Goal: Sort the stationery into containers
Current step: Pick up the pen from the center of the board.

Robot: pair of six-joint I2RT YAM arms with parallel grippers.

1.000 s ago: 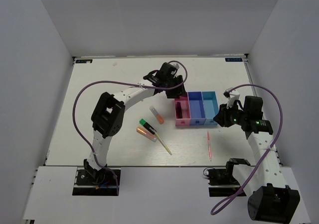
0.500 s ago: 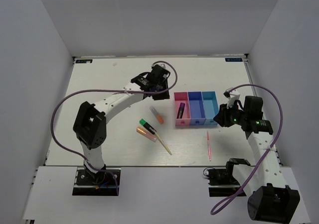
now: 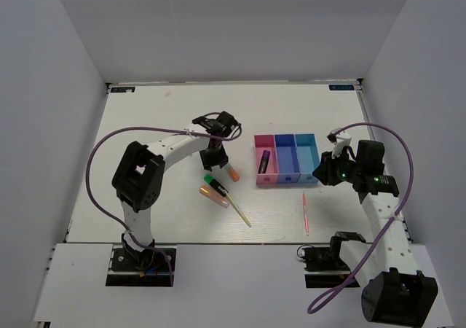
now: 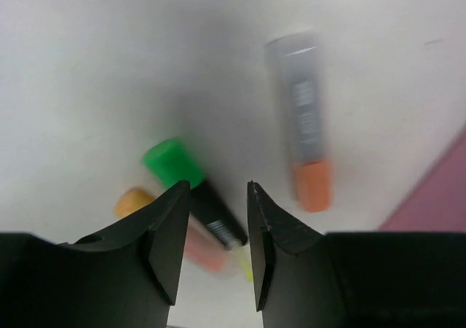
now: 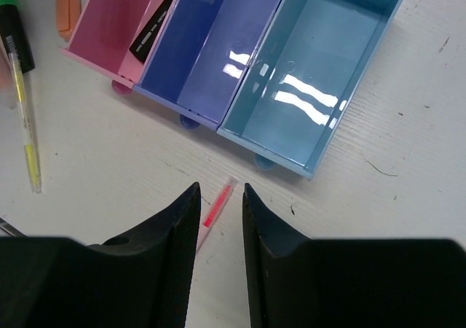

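My left gripper hangs open and empty over the loose stationery left of the containers. Under its jaws lies the green-capped marker. The orange-capped marker lies to its right, the orange-pink highlighter to its left. A purple marker lies in the pink bin, joined to the dark blue bin and light blue bin. My right gripper is open above the pink-red pen.
A thin yellow pen lies slanted in front of the markers. White walls enclose the table on three sides. Purple cables loop from both arms. The pink bin's corner shows at the right edge of the left wrist view.
My left gripper was over the pink bin, left the purple marker lying in it, swung back and left, then came forward above the green marker. The right arm has not moved.
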